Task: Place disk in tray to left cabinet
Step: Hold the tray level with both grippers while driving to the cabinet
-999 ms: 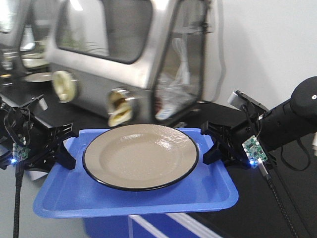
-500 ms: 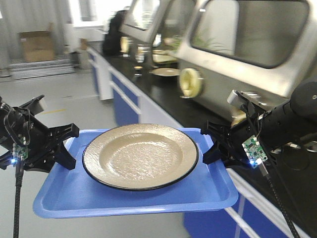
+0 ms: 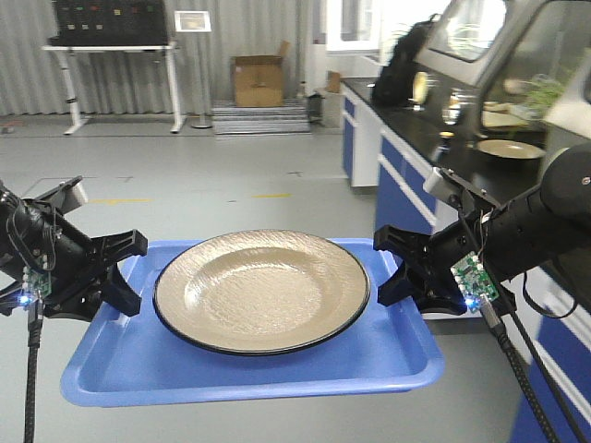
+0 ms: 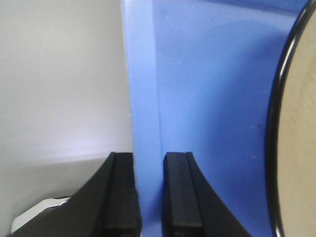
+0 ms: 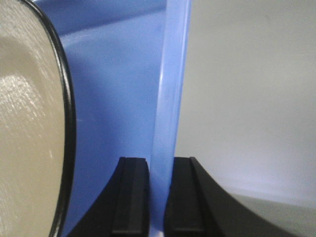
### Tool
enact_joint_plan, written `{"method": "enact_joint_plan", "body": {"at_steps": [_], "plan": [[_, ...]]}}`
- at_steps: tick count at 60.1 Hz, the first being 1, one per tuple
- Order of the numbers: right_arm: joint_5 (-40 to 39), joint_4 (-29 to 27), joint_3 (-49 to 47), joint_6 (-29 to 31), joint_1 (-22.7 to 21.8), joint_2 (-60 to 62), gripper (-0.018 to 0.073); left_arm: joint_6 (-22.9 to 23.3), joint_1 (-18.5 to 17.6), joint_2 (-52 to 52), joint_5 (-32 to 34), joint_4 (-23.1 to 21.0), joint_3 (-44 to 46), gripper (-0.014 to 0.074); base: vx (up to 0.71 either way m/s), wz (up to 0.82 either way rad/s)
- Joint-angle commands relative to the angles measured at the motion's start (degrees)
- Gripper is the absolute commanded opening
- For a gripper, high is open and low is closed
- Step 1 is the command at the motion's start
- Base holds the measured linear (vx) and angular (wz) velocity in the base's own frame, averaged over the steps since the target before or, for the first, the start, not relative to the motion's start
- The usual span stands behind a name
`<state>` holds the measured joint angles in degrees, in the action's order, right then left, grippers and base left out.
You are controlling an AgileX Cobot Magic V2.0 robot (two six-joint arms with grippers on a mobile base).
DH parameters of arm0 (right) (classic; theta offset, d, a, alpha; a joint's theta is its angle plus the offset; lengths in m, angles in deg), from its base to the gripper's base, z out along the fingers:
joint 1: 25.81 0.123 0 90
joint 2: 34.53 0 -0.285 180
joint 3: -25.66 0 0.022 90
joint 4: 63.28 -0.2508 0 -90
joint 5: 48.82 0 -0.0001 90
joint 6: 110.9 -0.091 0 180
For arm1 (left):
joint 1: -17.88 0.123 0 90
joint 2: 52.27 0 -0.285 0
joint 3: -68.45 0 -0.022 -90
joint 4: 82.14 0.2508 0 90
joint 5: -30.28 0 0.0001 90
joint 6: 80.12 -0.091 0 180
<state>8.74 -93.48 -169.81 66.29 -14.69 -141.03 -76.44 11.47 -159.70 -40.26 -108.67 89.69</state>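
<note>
The disk (image 3: 262, 291) lies flat in the middle of the tray (image 3: 249, 367), and it has not slid at all. The tray hangs in the air between the two arms. The left gripper (image 3: 127, 275) is clamped on the tray's left rim, and the right gripper (image 3: 392, 272) is clamped on its right rim. The wrist views show each rim pinched tight between two black jaws. What changes is the room behind. A moment ago a big metal box with windows filled the view. Now there is open grey floor (image 3: 212, 185), with the long black counter (image 3: 462, 152) off to the right and a cardboard box (image 3: 258, 83) far back. So I think the robot is turning its whole body to the left while it carries the load. It is likely looking for the left cabinet, which is not in view yet.
</note>
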Motion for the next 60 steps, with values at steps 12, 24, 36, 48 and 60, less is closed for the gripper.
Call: {"method": "enact_joint_plan", "body": {"at_steps": [12,24,36,48,60], "plan": [[-2.6,-11.9,-2.0,0.8,1.5,3.3,-0.0002,0.5,-2.0,3.3,1.1,-13.1,2.1,-0.0001,0.14,0.41],[-2.6,-11.9,-2.0,0.8,1.5,3.3,-0.0002,0.5,-2.0,3.3,0.8,-13.1,2.1,-0.0001,0.20,0.34],[-2.6,-11.9,-2.0,0.8,1.5,3.3,-0.0002,0.5,-2.0,3.3,0.1,-13.1,2.1,-0.0001,0.27,0.23],[-2.6,-11.9,-2.0,0.8,1.5,3.3,-0.0002,0.5,-2.0,3.3,0.1,-13.1,2.1,-0.0001,0.34,0.09],[-2.6,-11.9,-2.0,0.8,1.5,3.3,-0.0002,0.5,-2.0,3.3,0.0,-13.1,2.1,-0.0001,0.40,0.00]]}}
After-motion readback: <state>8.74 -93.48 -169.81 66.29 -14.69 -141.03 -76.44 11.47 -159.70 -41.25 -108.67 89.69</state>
